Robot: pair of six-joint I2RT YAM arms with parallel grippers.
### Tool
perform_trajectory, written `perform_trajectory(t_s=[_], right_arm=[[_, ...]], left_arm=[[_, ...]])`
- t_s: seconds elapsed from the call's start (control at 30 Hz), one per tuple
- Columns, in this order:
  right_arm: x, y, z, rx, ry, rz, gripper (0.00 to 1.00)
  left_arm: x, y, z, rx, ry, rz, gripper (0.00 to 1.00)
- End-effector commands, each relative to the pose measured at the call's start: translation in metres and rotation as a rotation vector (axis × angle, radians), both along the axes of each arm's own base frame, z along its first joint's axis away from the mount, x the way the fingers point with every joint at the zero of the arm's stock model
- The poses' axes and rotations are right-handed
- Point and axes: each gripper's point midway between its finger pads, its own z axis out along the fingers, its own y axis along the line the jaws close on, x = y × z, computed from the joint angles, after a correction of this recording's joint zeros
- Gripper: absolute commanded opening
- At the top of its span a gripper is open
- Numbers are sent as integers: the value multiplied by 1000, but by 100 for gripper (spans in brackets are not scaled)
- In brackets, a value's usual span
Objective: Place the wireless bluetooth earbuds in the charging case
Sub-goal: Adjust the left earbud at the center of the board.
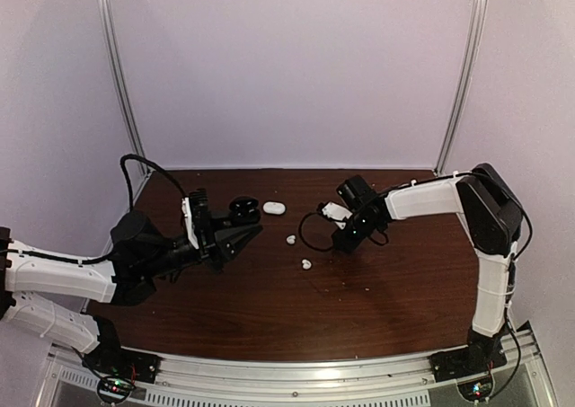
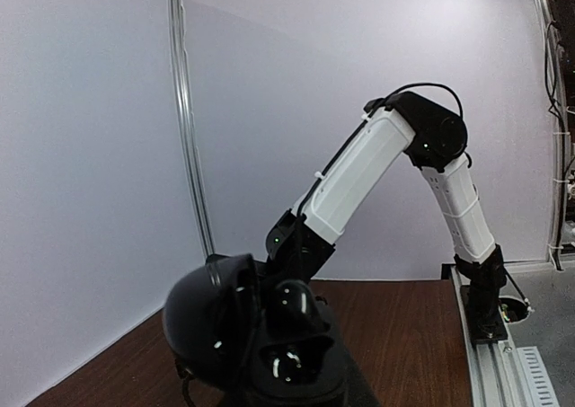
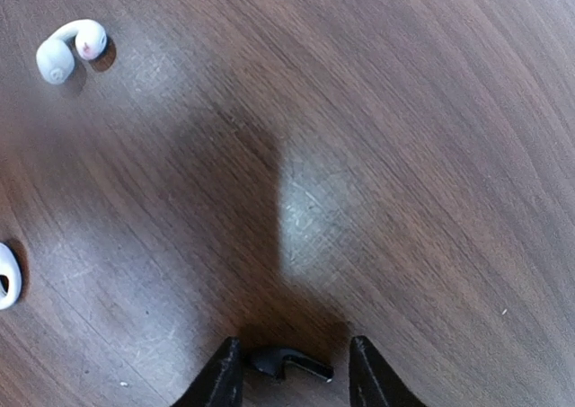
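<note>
A dark brown wooden table carries everything. The white-and-black right arm reaches in towards the middle, and the left arm stretches low across the near left.

The left gripper is closed to a narrow gap on a glossy black round plastic charging case, whose domed lid stands open. The right gripper points down at the table with its jaws part open.

A white oval plastic case lies just beyond the black one. Two glossy white bean-shaped earbuds lie apart between the grippers, one farther back than the other. The small black plastic earbud lies on the wood between the right gripper's fingers, a sliver of space on either side.
</note>
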Motion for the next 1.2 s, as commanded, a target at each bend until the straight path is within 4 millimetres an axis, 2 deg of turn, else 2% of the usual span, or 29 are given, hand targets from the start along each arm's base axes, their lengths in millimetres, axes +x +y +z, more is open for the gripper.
perform_trajectory(t_s=[0.0, 0.2, 0.47, 0.53, 0.63, 0.7, 0.83, 1.0, 1.17], right_arm=[[9, -6, -7, -28, 8, -18, 36], [3, -12, -11, -35, 42, -37, 25], [-1, -24, -16, -17, 124, -107, 19], [-4, -26, -14, 17, 153, -120, 20], [-7, -28, -8, 68, 188, -130, 34], [-6, -30, -3, 87, 192, -133, 36], [-6, -33, -4, 84, 203, -129, 33], [-13, -33, -14, 76, 244, -116, 28], [-24, -30, -12, 97, 267, -109, 25]], left_arm=[[0, 0, 17, -35, -50, 1, 0], [1, -1, 17, -34, -49, -3, 1], [1, -1, 19, -35, -49, -1, 1], [1, -1, 19, -36, -50, 0, 1], [1, 0, 19, -38, -50, 0, 1], [0, -1, 19, -38, -49, -3, 1], [0, -1, 20, -41, -50, -8, 1], [-1, 0, 20, -39, -49, -7, 0], [-1, 1, 19, -38, -49, -6, 1]])
